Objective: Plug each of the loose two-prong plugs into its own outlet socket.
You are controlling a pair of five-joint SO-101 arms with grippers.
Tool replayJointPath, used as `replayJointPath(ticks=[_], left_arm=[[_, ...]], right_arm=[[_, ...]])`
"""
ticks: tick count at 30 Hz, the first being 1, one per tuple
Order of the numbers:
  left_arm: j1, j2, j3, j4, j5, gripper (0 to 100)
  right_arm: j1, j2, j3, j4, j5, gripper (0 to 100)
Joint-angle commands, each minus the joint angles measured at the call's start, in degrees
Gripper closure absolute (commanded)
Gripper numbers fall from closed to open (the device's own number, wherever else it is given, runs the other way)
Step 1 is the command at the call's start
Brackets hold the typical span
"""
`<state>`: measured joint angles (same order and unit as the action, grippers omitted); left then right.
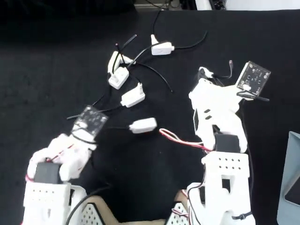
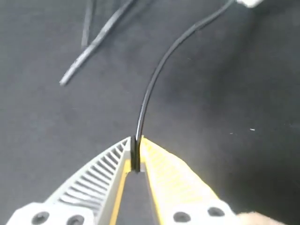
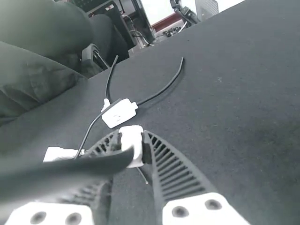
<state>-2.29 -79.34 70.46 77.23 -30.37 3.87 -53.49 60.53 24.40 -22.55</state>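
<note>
Six white pieces, plugs or sockets: five lie on the table, and one white piece sits gripped in the right claw. One black cord is pinched in the left claw. Two arms. One grey object stands at the table's right edge.

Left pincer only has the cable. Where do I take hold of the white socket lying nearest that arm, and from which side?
Take the white socket by its body, across the two long sides, coming straight down from above. It lies flat with both long sides free. Its black cable leaves the end facing the left pincer, so stay clear of that end.
</note>
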Motion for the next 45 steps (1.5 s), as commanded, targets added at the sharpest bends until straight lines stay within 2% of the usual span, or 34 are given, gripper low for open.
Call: replayJointPath(ticks=[1, 3, 4, 7, 11, 18, 28, 37, 45], left_arm=[[-4.7, -6.9, 0.1, 0.6, 0.0, 79], [-6.3, -8.1, 0.0, 0.3, 4.7, 67], [-6.5, -8.5, -0.5, 0.2, 7.1, 64], [-5.8, -8.1, -3.6, 0.2, 8.3, 66], [-0.6, -6.2, -6.0, -0.4, 9.0, 66], [10.2, 6.1, -4.9, -13.4, 14.2, 66], [18.9, 26.5, -5.2, -33.3, 15.3, 66], [18.9, 43.6, -5.4, -49.6, 15.0, 66], [13.5, 49.7, -12.8, -51.4, 15.4, 66]], right_arm=[[-1.3, -0.9, -0.5, -0.9, -0.4, 98.6], [-2.5, -0.9, 0.0, -1.0, -0.4, 98.6], [-2.8, -0.9, 0.2, -1.1, -0.4, 98.6], [-2.7, -0.9, 0.3, -1.1, -0.4, 98.6], [-2.5, -0.9, 0.3, -1.1, -0.4, 98.6], [-2.4, -0.9, 0.2, -1.1, -0.4, 98.6], [-0.7, -0.9, 0.0, -1.2, -0.4, 98.6], [-1.0, -0.9, 0.0, -1.2, -0.4, 98.5], [-1.0, -0.9, 0.0, -1.2, -0.4, 98.5]])
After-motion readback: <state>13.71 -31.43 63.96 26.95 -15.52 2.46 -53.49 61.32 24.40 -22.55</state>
